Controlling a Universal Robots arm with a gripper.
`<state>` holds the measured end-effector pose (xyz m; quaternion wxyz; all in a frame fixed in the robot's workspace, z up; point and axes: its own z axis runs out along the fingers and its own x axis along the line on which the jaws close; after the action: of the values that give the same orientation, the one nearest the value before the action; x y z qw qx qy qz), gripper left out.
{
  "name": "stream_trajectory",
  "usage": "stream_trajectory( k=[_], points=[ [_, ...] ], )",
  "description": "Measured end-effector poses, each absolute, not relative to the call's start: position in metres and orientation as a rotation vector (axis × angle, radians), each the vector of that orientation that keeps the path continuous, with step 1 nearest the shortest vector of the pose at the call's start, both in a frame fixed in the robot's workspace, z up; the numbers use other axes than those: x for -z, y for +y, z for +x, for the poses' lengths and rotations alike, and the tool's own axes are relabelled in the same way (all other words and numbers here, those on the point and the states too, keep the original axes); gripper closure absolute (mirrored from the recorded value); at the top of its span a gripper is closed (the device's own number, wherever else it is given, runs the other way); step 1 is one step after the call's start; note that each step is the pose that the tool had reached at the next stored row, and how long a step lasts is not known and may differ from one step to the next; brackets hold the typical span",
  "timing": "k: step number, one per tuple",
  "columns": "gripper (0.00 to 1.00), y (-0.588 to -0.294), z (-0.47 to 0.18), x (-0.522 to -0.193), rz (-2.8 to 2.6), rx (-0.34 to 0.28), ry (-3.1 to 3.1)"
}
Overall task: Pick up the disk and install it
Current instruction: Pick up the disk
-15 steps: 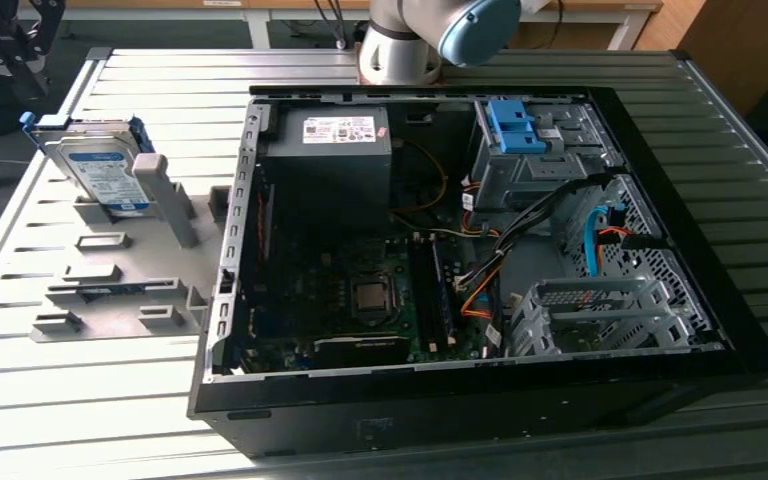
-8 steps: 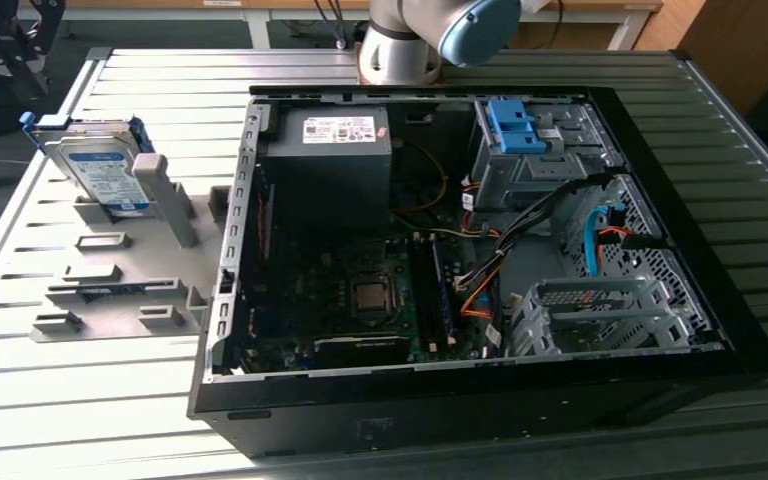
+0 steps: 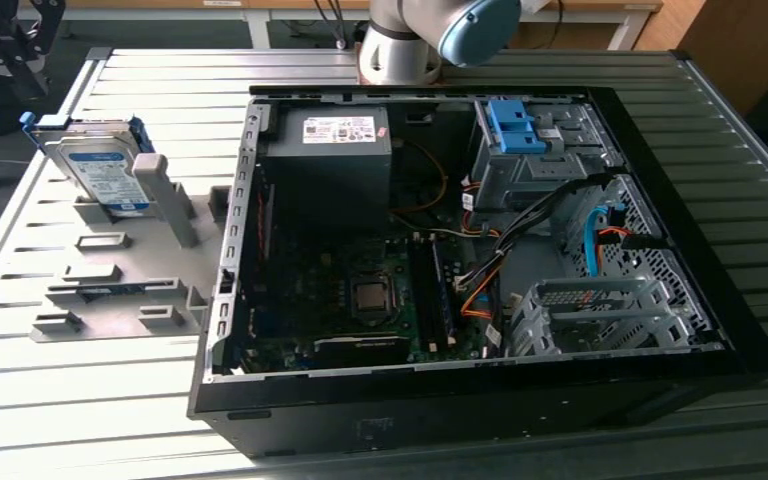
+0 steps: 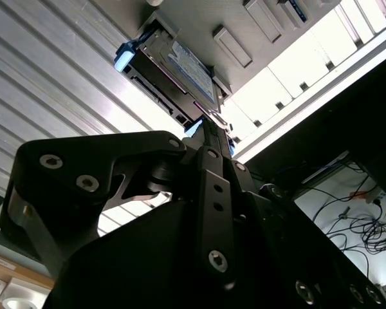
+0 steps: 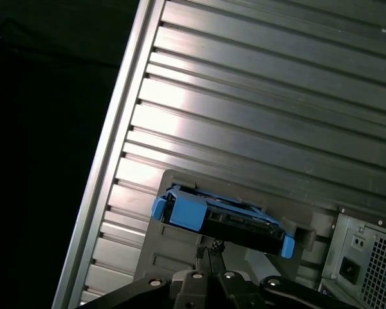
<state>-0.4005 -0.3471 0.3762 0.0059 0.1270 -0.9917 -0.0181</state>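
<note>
I had the arm [image 3: 408, 45] in the exterior view as a grey joint with a blue cap [image 3: 480, 26] at the far edge of the frame. The black gripper [image 3: 8, 50] sat well apart from that joint, up in the corner on the exterior view's left. In both wrist views I looked along the gripper [image 5: 209, 248] toward its tips. Its fingers [image 4: 209, 138] ran forward as one narrow black bar, drawn together with no gap I could make out. The bolted black link plates [image 4: 83, 174] spread wide behind them, standing out to both sides, away from the body.
</note>
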Motion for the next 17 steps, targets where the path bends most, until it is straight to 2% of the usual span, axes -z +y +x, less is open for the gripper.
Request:
stream_trajectory(
  k=[17],
  points=[
    [0.89,-0.3471,-0.4005,-0.3762,0.424,0.056,-3.1]
  ],
)
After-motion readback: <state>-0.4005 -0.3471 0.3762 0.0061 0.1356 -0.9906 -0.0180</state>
